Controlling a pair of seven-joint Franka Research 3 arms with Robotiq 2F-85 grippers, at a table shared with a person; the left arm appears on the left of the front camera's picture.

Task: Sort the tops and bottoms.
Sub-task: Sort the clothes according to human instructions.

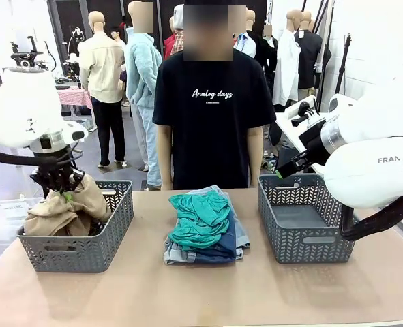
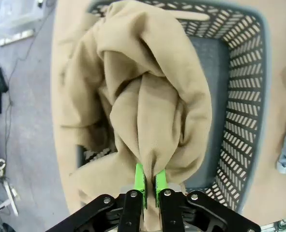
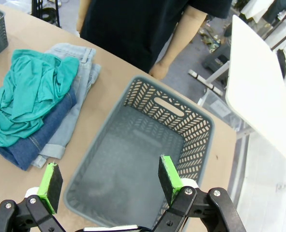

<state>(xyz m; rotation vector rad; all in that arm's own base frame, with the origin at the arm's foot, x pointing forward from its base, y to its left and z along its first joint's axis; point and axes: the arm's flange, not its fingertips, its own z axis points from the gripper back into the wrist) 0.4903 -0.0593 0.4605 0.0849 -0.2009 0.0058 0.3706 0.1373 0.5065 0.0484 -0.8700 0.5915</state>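
- Tan-beige shirt [image 2: 147, 96], fold pinched between left gripper [image 2: 150, 178] pads, draped into left basket [image 2: 239, 96].
- Right gripper [image 3: 109, 170], jaws wide apart, above right basket [image 3: 184, 121]; teal-green shirt [image 3: 31, 92] well aside.

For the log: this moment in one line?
left pincer shut on tan shirt in left basket; right pincer open over right basket; teal shirt atop denim shorts

Grey floor [image 2: 26, 145], white side table [image 3: 259, 82]
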